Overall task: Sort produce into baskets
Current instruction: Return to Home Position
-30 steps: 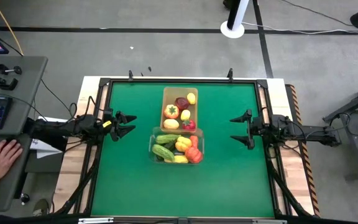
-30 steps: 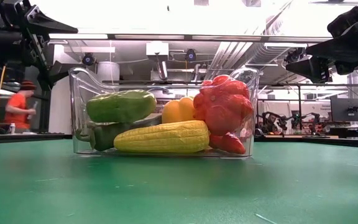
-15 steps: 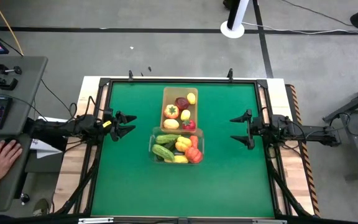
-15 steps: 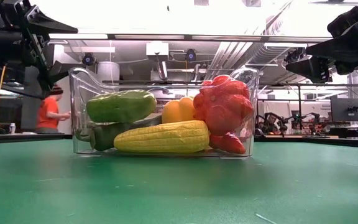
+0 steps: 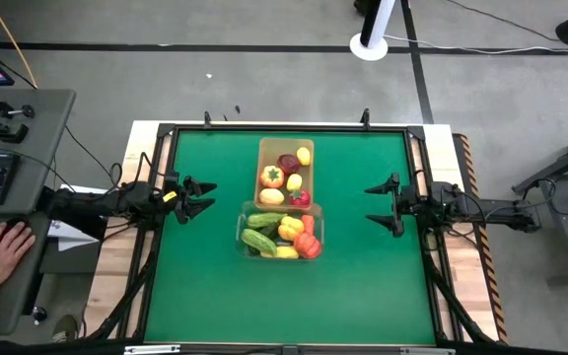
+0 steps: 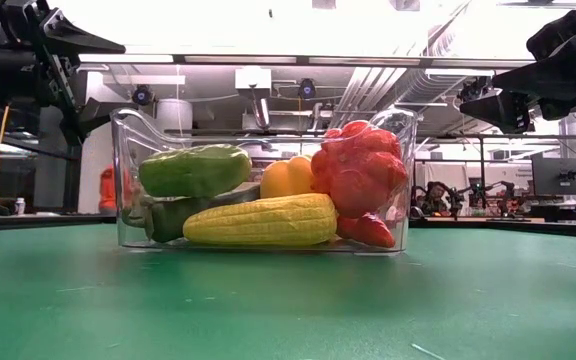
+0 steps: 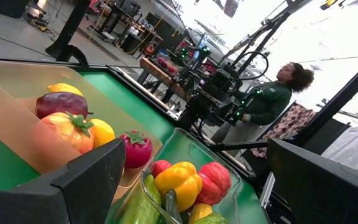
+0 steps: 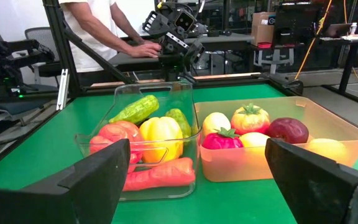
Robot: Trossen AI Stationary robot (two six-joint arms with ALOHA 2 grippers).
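Far bin [image 5: 267,153] touching near bin [image 5: 240,233], table [image 5: 363,286] centre; produce [image 5: 290,230] in both; left gripper [image 5: 206,197], right gripper [image 5: 371,204] flanking.

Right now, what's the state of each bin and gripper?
Tan translucent rectangular bin: upright, holding produce.
Clear plastic rectangular bin: upright, packed with produce, beside the tan bin.
Left gripper: open, empty, at the green table's left edge.
Right gripper: open, empty, at the table's right edge.
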